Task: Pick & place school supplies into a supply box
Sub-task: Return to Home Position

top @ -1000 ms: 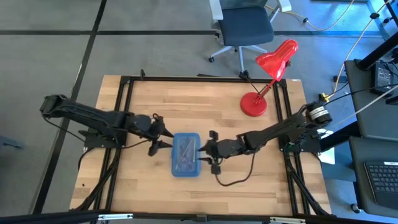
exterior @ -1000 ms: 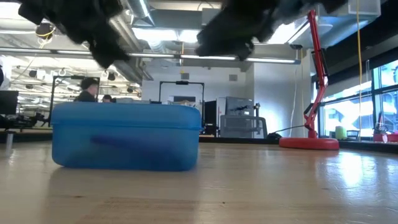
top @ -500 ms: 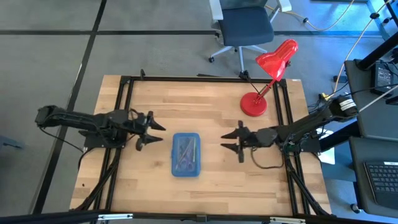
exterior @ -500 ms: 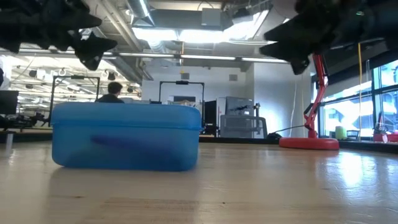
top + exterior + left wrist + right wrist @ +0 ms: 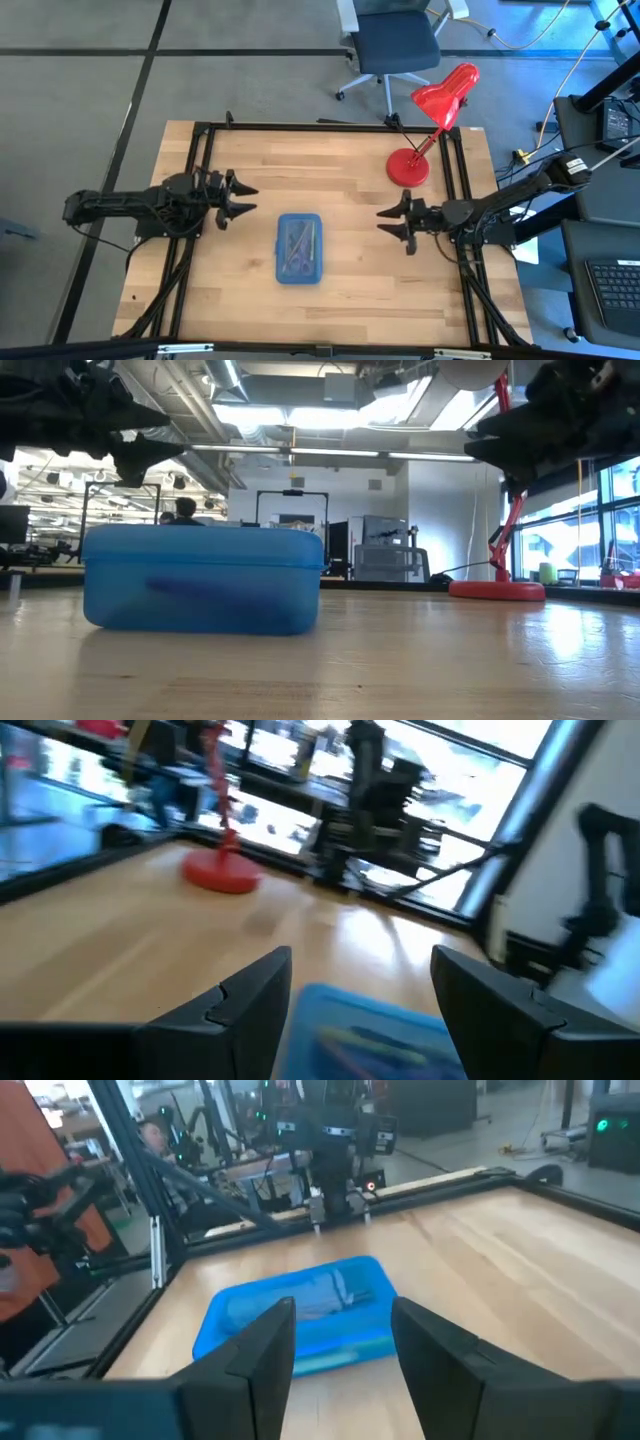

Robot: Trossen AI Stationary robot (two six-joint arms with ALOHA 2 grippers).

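The left tool [image 5: 243,198] and right tool [image 5: 384,221] have drawn back from the closed box [image 5: 299,248], both open and empty. Packing looks done; only homing remains.

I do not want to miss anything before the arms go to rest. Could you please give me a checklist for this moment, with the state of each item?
1. Lid of the supply box shut: ok; in the low view the two halves meet all along.
2. All school supplies inside: ok; they show through the lid from above, and none is seen outside.
3. Is the left claw open and empty: ok.
4. Is the right claw open and empty: ok.
5. Both claws apart from the box: ok; one is on each side, with bare table between.
6. Is the red lamp apart from the right claw: ok; it stands at the far corner.
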